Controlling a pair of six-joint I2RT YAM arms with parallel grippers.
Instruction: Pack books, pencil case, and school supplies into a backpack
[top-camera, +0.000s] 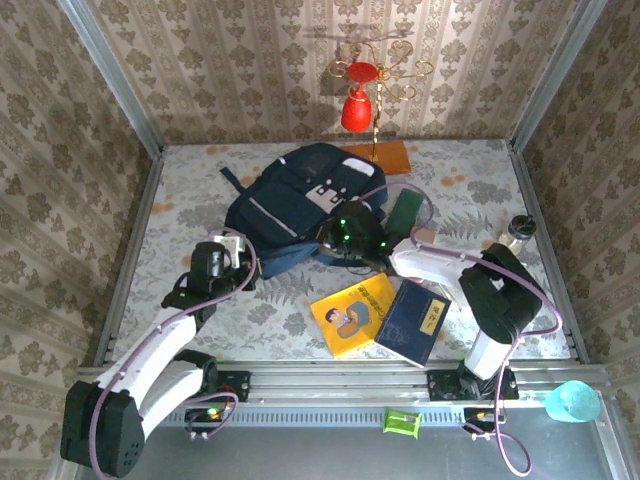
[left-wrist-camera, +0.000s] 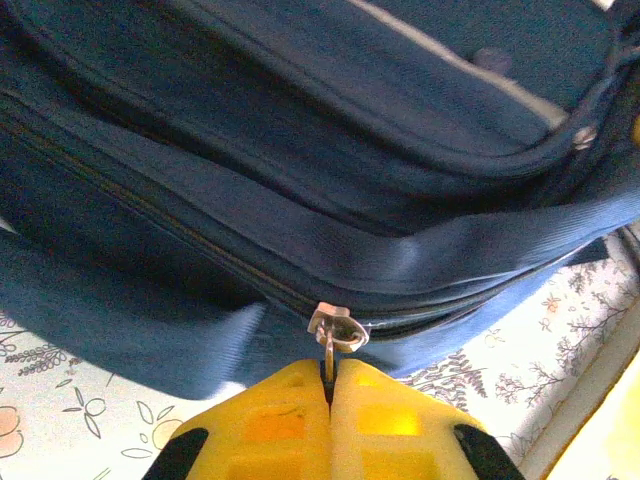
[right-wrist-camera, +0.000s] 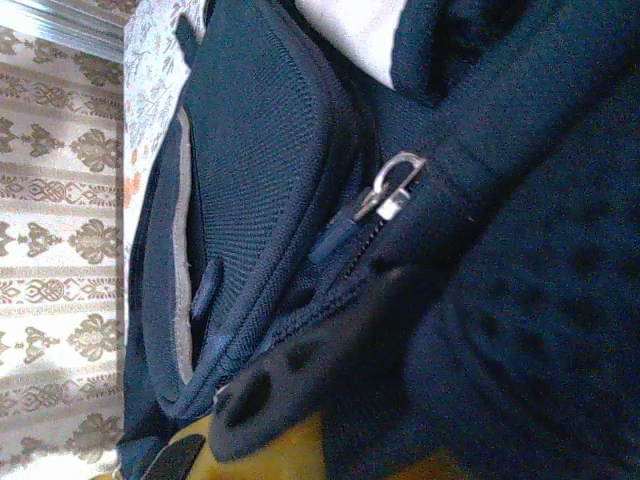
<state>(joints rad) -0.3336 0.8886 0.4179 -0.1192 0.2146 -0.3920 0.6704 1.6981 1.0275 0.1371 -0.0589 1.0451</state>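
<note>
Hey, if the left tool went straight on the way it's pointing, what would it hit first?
The left tool is pinching the zip pull, so going straight on it would push into the backpack, whose navy side sits right behind the pull, probably almost at once.

Matt cloth backpack (left-wrist-camera: 300, 150) w/ metal zip (left-wrist-camera: 338, 328)

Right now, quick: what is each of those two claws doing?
Left gripper: closed on the backpack's zipper pull.
Right gripper: closed, seemingly pinching the backpack's padded fabric.
</note>
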